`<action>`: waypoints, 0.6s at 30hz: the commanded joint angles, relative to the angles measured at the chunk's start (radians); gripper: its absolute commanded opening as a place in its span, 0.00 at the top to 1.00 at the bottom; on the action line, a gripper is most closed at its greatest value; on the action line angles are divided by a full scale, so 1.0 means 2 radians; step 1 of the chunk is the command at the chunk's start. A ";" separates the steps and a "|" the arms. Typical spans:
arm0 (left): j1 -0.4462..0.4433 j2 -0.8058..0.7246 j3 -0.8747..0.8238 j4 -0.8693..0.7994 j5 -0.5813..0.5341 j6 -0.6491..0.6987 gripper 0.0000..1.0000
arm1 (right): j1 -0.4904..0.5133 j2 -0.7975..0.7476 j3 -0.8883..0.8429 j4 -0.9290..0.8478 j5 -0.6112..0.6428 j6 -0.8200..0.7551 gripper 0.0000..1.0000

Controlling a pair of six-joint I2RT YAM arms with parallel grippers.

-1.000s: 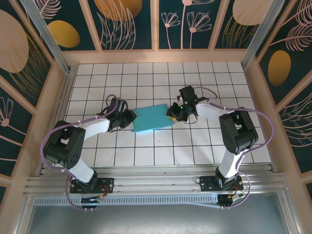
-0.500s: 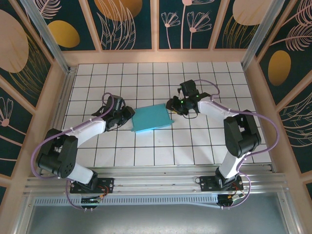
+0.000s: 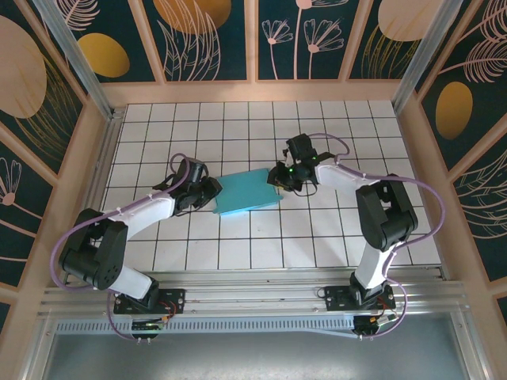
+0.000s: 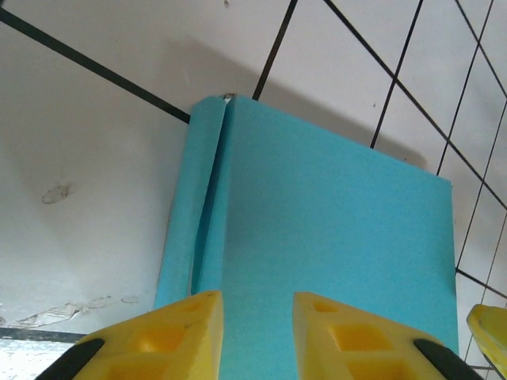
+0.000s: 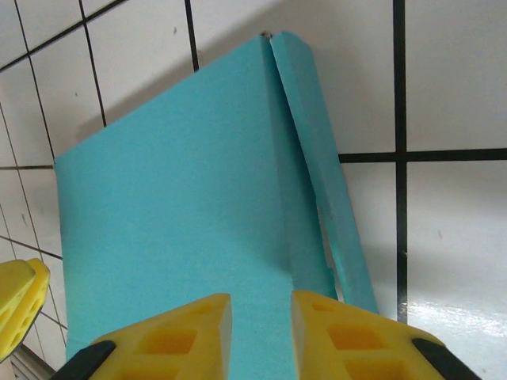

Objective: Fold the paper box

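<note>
The paper box (image 3: pixel 248 191) lies flat on the white tiles as a folded teal rectangle, midway between the two arms. My left gripper (image 3: pixel 214 192) sits at its left edge, my right gripper (image 3: pixel 276 176) at its right edge. In the left wrist view the teal box (image 4: pixel 317 214) lies under my left gripper (image 4: pixel 257 305), whose yellow fingers stand slightly apart with nothing between them. A narrow side flap (image 4: pixel 202 198) runs along the box's edge. The right wrist view has the box (image 5: pixel 174 214) beneath my right gripper (image 5: pixel 261 305), also narrowly open and empty.
White tiled table (image 3: pixel 238 134) with wooden walls (image 3: pixel 253 91) on three sides. The arm bases stand on the metal rail (image 3: pixel 253 297) at the near edge. A yellow fingertip (image 5: pixel 16 305) of the opposite gripper shows past the box's far edge.
Both grippers have lifted slightly and now hover over the box's two ends. The box has stayed in place.
</note>
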 commanded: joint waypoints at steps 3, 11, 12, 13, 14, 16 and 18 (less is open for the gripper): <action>-0.008 0.026 -0.008 0.017 0.011 -0.015 0.75 | 0.010 0.017 -0.009 0.012 -0.014 0.001 0.76; -0.010 0.038 -0.005 0.032 0.003 -0.016 0.80 | 0.021 0.021 -0.031 0.041 -0.015 0.018 0.80; -0.010 0.039 -0.004 0.031 0.002 -0.015 0.80 | 0.022 0.022 -0.034 0.043 -0.014 0.019 0.80; -0.010 0.040 -0.003 0.030 -0.001 -0.014 0.80 | 0.022 0.022 -0.037 0.044 -0.011 0.021 0.80; -0.010 0.040 -0.002 0.028 -0.003 -0.014 0.80 | 0.022 0.021 -0.037 0.043 -0.009 0.020 0.80; -0.010 0.037 0.002 0.021 -0.007 -0.010 0.79 | 0.021 0.016 -0.035 0.036 -0.004 0.017 0.80; -0.010 0.030 0.007 0.011 -0.016 -0.005 0.79 | 0.021 0.007 -0.030 0.031 0.000 0.015 0.79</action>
